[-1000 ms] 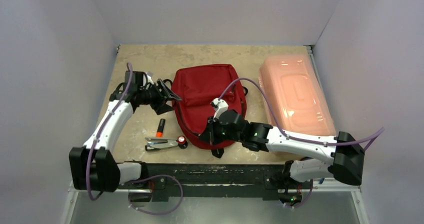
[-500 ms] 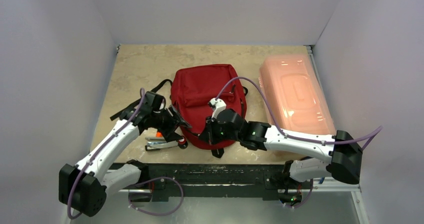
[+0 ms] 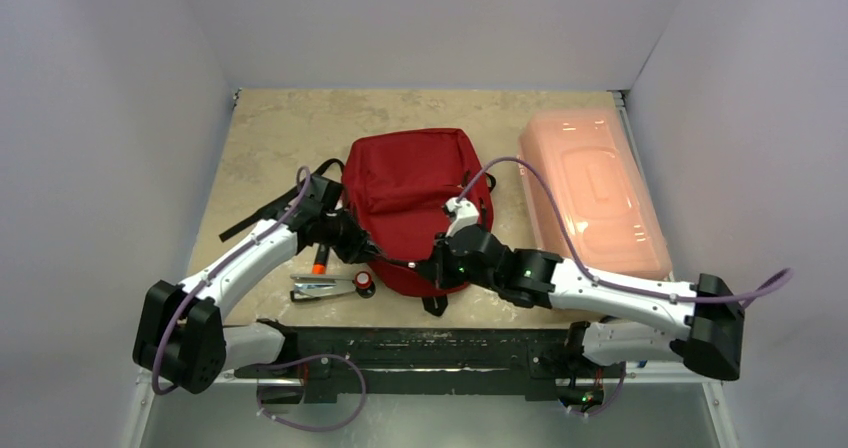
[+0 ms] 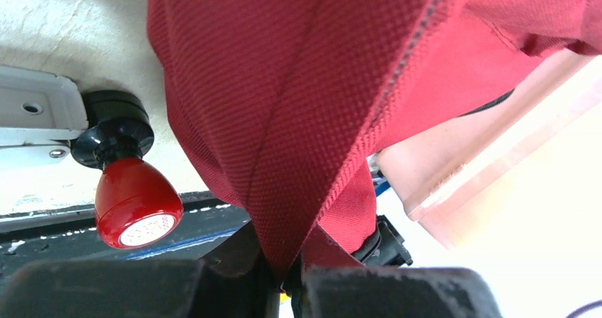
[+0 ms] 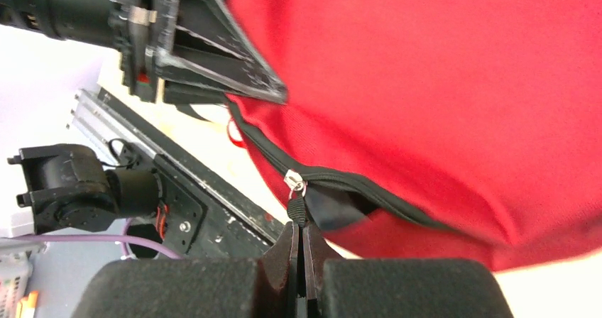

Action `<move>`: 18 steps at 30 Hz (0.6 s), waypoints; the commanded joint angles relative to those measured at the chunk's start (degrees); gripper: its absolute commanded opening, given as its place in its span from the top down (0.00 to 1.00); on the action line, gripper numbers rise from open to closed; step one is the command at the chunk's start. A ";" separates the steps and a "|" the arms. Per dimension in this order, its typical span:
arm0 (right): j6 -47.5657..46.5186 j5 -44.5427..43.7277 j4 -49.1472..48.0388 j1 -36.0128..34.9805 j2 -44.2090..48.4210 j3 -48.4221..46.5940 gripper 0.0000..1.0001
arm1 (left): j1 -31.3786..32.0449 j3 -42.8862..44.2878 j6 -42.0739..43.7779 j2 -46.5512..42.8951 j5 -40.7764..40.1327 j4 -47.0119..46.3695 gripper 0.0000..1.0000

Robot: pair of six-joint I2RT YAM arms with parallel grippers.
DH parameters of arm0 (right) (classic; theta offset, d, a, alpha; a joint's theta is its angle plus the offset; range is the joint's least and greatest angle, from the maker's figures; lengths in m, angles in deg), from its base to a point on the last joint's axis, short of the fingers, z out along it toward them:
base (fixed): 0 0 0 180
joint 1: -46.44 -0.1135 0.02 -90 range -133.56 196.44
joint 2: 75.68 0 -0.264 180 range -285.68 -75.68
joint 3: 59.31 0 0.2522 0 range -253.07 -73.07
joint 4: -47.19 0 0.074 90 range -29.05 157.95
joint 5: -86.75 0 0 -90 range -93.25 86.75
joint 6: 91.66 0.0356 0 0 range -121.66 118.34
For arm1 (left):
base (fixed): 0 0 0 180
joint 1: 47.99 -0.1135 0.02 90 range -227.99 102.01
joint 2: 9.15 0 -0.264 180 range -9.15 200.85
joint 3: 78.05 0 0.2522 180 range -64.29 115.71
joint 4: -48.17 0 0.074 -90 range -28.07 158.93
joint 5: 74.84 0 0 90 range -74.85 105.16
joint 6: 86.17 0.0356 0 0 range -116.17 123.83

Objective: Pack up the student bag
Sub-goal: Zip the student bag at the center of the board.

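The dark red student bag (image 3: 410, 183) lies flat in the middle of the table. My left gripper (image 3: 367, 252) is at its near left edge, shut on a fold of the red fabric (image 4: 284, 211). Its own view shows that fold pinched between the jaws of the left gripper (image 4: 287, 279). My right gripper (image 3: 432, 268) sits at the bag's near edge. In the right wrist view the right gripper (image 5: 302, 245) is shut on the black cord of the zipper pull (image 5: 297, 208). The black zipper (image 5: 341, 183) gapes a little beside it.
An orange marker (image 3: 320, 256), a silver stapler (image 3: 322, 286) and a small red-capped item (image 3: 364, 285) lie left of the bag near the front edge. A pale pink translucent box (image 3: 592, 193) stands to the right. Black straps (image 3: 270, 213) trail off the bag's left.
My left arm swung from the bag's upper left down to its near left edge and closed on the fabric. The right gripper, still on the zipper pull, shifted slightly right.
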 commanded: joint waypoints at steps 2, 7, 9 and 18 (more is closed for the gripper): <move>7.20 -9.15 10.00 -0.23 12.48 6.44 1.00 | -4.63 2.65 4.96 0.27 1.66 -1.65 1.00; 12.72 -15.56 18.84 1.09 21.85 11.19 1.00 | -11.61 1.78 11.24 -0.57 8.72 -3.69 1.00; 13.43 -16.70 21.38 3.59 23.56 11.68 1.00 | -12.92 2.02 14.00 -1.71 9.77 -3.32 1.00; 10.11 -19.53 28.06 16.47 15.67 7.98 1.00 | -18.88 1.59 21.91 -8.36 12.17 -0.49 1.00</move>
